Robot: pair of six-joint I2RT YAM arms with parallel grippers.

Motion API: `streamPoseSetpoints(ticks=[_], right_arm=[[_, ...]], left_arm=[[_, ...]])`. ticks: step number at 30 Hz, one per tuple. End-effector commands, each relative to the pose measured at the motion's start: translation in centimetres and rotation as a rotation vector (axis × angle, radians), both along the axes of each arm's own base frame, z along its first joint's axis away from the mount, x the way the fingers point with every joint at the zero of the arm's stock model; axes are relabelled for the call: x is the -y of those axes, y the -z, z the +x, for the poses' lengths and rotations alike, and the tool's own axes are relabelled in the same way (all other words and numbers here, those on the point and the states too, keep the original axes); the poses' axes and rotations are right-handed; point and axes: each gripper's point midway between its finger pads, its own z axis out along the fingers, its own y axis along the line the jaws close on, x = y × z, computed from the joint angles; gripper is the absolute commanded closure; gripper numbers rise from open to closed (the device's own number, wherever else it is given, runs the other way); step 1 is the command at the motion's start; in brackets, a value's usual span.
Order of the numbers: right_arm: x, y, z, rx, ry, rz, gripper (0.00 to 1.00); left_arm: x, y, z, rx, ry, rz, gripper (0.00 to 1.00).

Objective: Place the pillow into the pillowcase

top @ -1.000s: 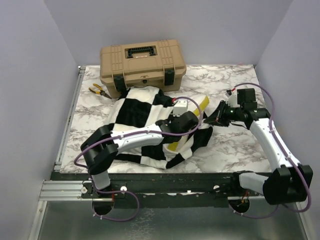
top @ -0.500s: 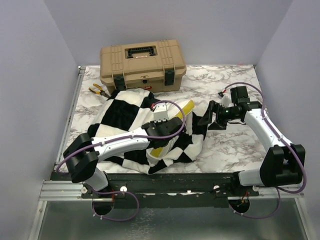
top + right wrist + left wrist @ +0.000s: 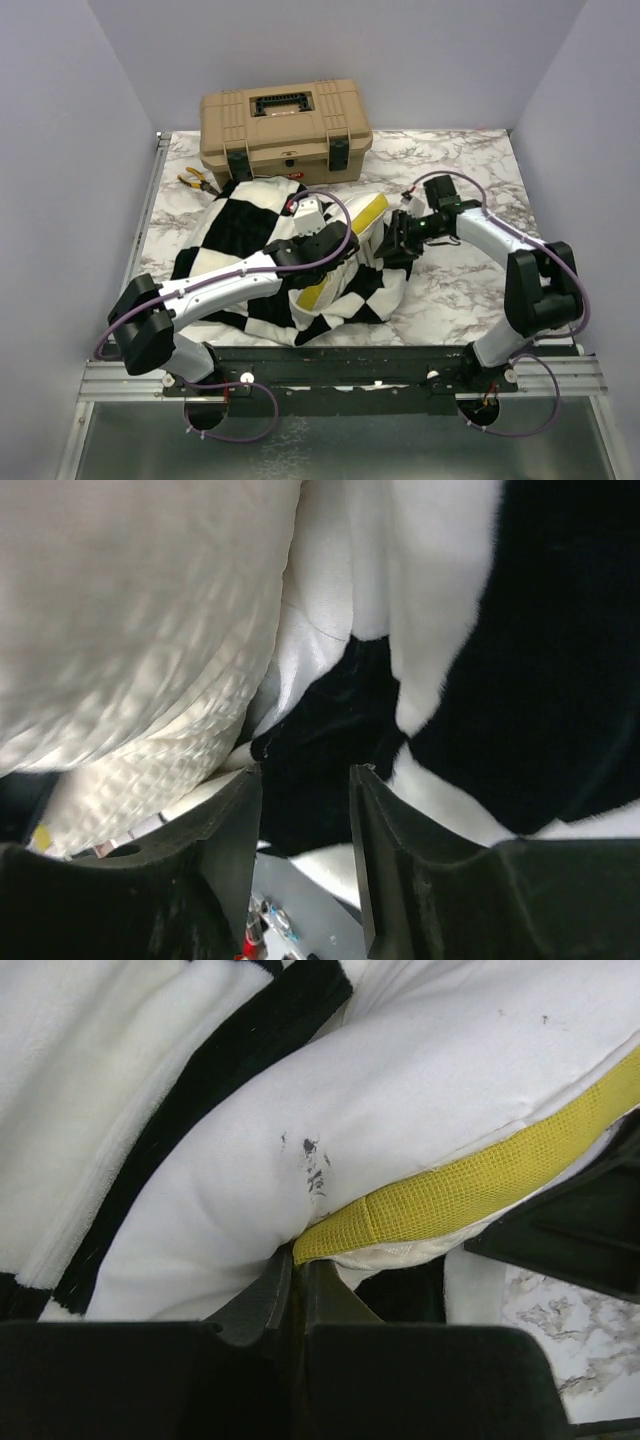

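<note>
the pillow (image 3: 420, 1090) lies on the marbled counter (image 3: 470, 290), partly covered by the checkered pillowcase (image 3: 245, 225), in front of the tan toolbox (image 3: 285, 125). its yellow edge is pinched by the left pincer (image 3: 295, 1285), whose fingers are closed on it. the right pincer (image 3: 305, 780) is held parted against the pillowcase, and black fleece is seen between its fingers.

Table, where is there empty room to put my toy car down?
Free: bare marble table right of the toolbox, and the near-right patch beside the pillowcase. Crowded: the middle, with pillowcase, pillow, left hand and right hand; pliers lie left of the toolbox.
</note>
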Motion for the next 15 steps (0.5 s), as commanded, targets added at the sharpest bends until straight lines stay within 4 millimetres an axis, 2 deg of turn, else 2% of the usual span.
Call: streamPoseSetpoints(ticks=[1,4,6,10,15], right_arm=[[-3.9,1.3,0.7,-0.009,-0.051,0.049,0.51],[-4.7,3.9,0.8,-0.012,-0.038,-0.021,0.4],[-4.6,5.6,1.0,0.02,-0.018,-0.095,0.37],[-2.8,8.8,1.6,0.074,0.04,-0.273,0.33],[-0.8,11.6,2.1,0.112,0.044,-0.45,0.33]], left_arm=[[-2.5,-0.9,0.6,0.003,-0.101,-0.031,1.0],[-2.6,-1.2,0.7,0.006,-0.116,-0.056,1.0],[-2.5,-1.3,0.7,0.005,-0.116,-0.07,1.0],[-2.3,-1.4,0.4,-0.006,-0.112,-0.1,1.0],[-2.5,-1.6,0.2,-0.003,-0.133,-0.148,1.0]])
